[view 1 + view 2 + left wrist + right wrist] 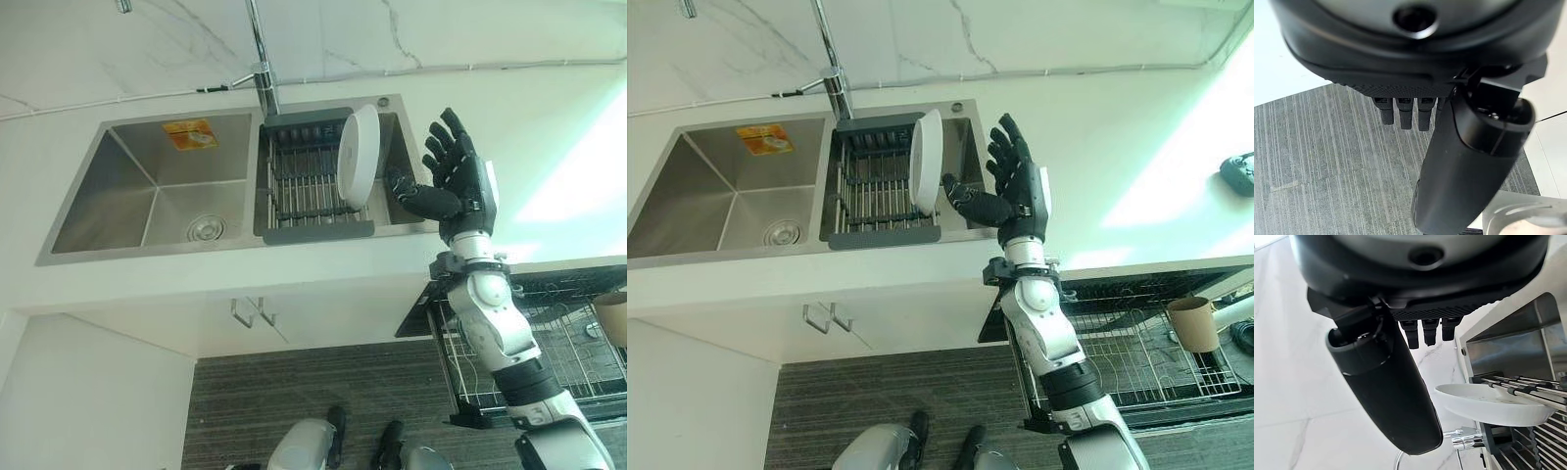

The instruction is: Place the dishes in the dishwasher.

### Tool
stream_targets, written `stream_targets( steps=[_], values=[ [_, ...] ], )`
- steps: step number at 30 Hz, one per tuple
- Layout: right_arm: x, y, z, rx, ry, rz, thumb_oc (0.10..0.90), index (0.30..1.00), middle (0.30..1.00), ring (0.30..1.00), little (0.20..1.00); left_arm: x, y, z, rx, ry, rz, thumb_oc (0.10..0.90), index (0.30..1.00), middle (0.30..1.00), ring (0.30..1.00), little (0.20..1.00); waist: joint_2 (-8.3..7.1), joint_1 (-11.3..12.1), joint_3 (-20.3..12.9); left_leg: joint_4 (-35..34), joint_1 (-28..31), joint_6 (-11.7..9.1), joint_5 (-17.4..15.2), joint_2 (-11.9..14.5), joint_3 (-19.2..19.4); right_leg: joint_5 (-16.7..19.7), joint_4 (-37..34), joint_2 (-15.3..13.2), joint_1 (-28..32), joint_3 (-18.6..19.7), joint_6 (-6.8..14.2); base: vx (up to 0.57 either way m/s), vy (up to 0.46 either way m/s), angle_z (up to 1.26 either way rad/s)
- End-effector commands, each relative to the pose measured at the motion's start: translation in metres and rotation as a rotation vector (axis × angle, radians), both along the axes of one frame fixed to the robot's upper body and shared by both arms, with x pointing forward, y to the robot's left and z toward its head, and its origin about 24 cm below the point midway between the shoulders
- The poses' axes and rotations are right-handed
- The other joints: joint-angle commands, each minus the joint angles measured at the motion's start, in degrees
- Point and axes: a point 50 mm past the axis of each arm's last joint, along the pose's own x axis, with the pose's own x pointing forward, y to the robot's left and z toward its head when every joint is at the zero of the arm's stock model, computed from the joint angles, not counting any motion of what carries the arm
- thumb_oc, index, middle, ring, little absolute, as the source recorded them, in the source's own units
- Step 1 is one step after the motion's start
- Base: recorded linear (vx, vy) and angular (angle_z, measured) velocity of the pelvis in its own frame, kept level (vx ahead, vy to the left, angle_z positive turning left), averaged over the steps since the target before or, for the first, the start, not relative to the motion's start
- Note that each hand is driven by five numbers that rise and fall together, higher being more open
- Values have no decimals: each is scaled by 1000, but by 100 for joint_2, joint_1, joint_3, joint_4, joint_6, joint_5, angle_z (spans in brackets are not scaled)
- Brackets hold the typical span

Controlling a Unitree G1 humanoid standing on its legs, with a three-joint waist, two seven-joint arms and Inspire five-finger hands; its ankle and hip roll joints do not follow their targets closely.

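A: The fingers (443, 147) of the right hand (460, 186) are spread, holding nothing, just beside the white plate (360, 154) standing in the sink rack (309, 181).

B: It should close gently round the rim, lifting clear before the dishwasher rack (1146, 352).

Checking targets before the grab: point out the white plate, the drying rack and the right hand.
white plate (360, 155), left eye view, middle of its underside.
drying rack (306, 186), left eye view, bare wire bars left of the plate.
right hand (472, 186), left eye view, on the palm.
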Motion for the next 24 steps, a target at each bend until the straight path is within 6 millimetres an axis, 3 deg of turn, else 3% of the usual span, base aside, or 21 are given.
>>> stream_targets(
  steps=[1,24],
  values=[
    [1,14,63,63,-256,46,800,900,900,900,900,-23,23,1,98,74,-76,800,900,900,900,900,-56,20,-221,132,-138,-355,-56,519,104,-529,70,-243,299,241,435,0,0,0],
    [24,24,66,78,-168,52,800,900,900,900,900,-13,25,4,103,11,-214,800,900,900,900,900,29,262,-80,132,-81,-424,-81,458,-30,-636,70,-320,497,106,458,18,9,14]
  ],
)
